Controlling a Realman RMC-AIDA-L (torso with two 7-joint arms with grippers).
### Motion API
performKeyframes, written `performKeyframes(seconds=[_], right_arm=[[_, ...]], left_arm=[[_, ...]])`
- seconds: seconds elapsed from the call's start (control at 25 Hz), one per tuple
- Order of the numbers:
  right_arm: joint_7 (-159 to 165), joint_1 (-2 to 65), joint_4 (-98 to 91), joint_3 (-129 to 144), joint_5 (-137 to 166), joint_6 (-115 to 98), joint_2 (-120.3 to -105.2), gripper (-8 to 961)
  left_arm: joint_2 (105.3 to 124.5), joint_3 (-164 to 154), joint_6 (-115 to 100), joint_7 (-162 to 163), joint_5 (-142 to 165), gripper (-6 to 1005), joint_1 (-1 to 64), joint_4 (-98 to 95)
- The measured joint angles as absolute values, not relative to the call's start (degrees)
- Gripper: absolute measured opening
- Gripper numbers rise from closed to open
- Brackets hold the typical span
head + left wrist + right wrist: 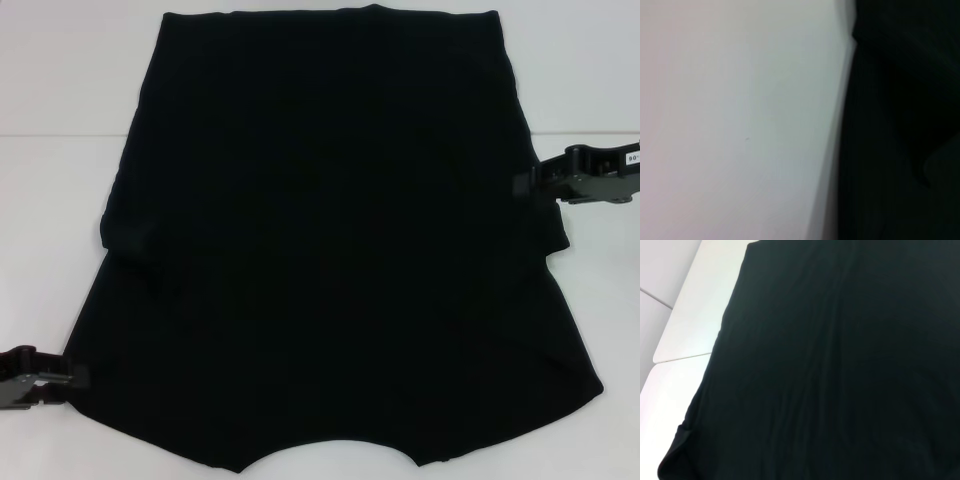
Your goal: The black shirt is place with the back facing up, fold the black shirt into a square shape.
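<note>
Black shirt (320,250) between both grippers

Black shirt (840,370) fills nearly the whole right wrist view, plain dark cloth lying flat with soft lengthwise wrinkles running through it. One long edge cuts slantwise across the frame, and down at its end there's a small rolled fold where the fabric curls over itself. Beside that edge sits the white table (695,320), bare and bright. A thin seam crosses the white surface, and past it a paler panel shows in the corner. No gripper fingers show here.
</note>
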State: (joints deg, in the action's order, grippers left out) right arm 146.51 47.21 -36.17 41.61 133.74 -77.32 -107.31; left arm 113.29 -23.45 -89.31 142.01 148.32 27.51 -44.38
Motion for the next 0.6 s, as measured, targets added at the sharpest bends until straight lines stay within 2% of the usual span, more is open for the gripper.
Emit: performKeyframes(seconds=[0.6], right_arm=[[146.52,46.65,-36.12,41.57,133.50,-77.17,-107.13,438]], left_arm=[[114.26,-22.88,-89.43,142.27,148.02,477,29.56,-45.23]])
